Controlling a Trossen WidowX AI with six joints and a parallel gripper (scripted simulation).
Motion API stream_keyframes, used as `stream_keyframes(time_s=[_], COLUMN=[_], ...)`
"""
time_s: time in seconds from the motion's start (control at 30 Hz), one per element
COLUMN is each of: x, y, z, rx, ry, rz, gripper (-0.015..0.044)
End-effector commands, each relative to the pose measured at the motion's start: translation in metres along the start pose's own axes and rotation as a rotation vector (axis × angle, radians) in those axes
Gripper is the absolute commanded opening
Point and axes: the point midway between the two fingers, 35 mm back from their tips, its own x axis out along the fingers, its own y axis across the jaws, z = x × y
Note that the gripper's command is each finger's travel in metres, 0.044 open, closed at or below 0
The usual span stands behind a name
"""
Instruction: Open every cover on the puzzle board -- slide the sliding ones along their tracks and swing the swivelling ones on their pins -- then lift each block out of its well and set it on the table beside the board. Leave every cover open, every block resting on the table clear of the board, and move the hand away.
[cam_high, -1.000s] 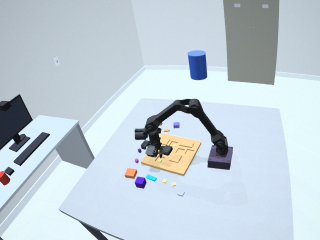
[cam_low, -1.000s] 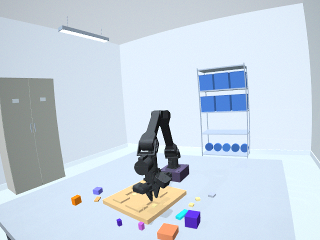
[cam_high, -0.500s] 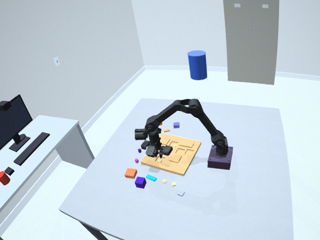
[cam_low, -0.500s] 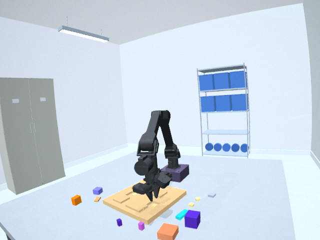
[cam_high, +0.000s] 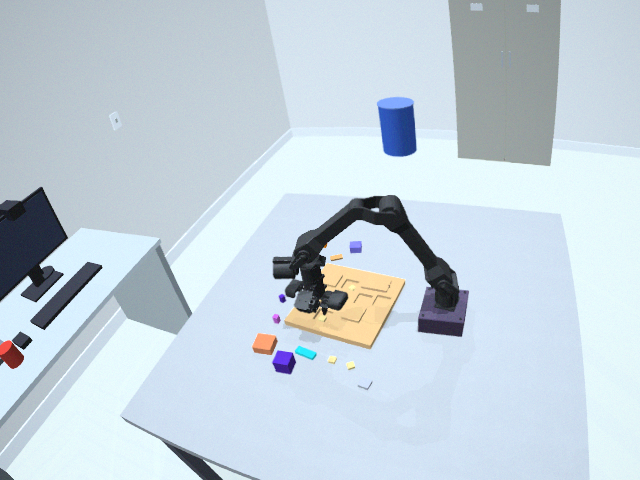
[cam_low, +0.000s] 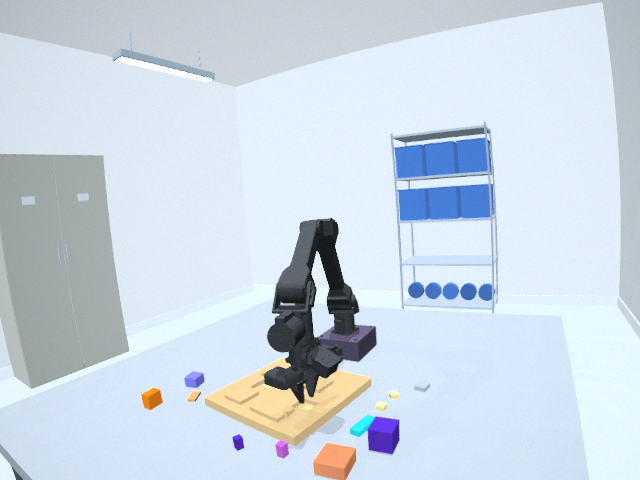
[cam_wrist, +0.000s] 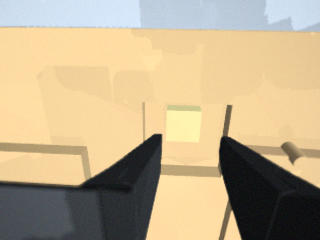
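Jaws (cam_high: 324, 312) (cam_low: 308, 400) partly spread, nothing between. Pale yellow block (cam_high: 322, 318) (cam_low: 308, 408) (cam_wrist: 183, 125) exposed in board (cam_high: 361, 338) (cam_low: 294, 437) (cam_wrist: 280, 65), near board edge facing surface's (cam_high: 217, 413) (cam_low: 465, 413) (cam_wrist: 60, 12) front edge. I should centre over block, descend straight, pinch lightly.

It looks like a lab or workroom: a black robot arm (cam_high: 356, 206) (cam_low: 305, 248) on a broad grey table (cam_high: 485, 403) (cam_low: 465, 356), a grey metal shelf rack (cam_low: 399, 242) of blue bins (cam_low: 443, 202), and a dark-screened monitor (cam_high: 31, 237) on a desk at left.
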Motion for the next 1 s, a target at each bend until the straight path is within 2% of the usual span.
stream_keyframes(time_s=[0.0,0.97], x=[0.007,0.025], y=[0.002,0.003], z=[0.000,0.000], rx=[0.002,0.002], ry=[0.001,0.001], rz=[0.010,0.010], gripper=[0.0144,0.0144])
